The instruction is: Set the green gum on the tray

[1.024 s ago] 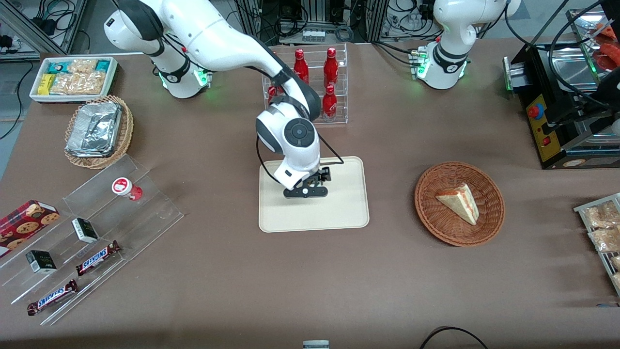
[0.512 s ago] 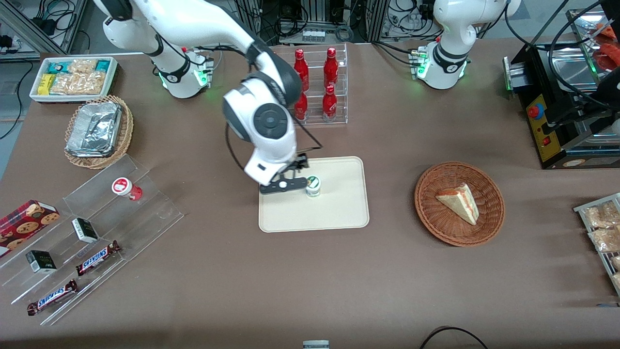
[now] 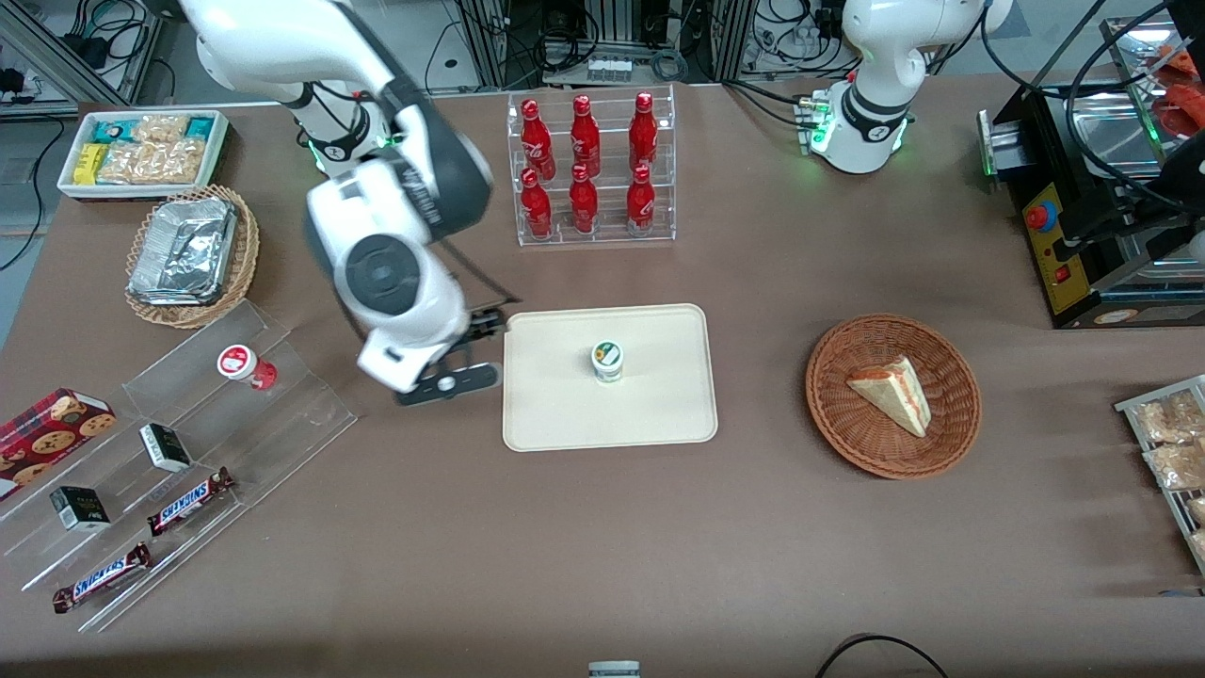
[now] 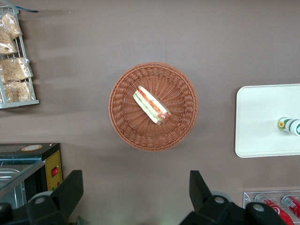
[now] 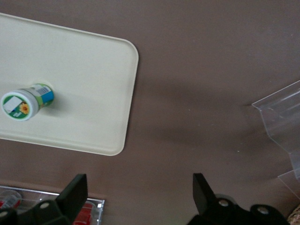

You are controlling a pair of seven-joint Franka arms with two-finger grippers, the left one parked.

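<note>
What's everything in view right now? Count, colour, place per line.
green gum: 1, green body with white lid, upright on the tray
tray: 1, cream, mid-table
wicker basket: 1, brown, toward the parked arm's end, holds a sandwich wedge
red bottles: 6, in a clear rack, farther from the front camera than the tray
red gum: 1, white lid, on the clear stepped shelf
Snickers bars: 2, on the shelf's nearer steps
small dark boxes: 2, on that shelf
cookie box: 1, red, at the shelf's end
foil containers: stacked in a second wicker basket
snack tub: 1, white, table corner
pincer: open, empty, over bare table between shelf and tray
</note>
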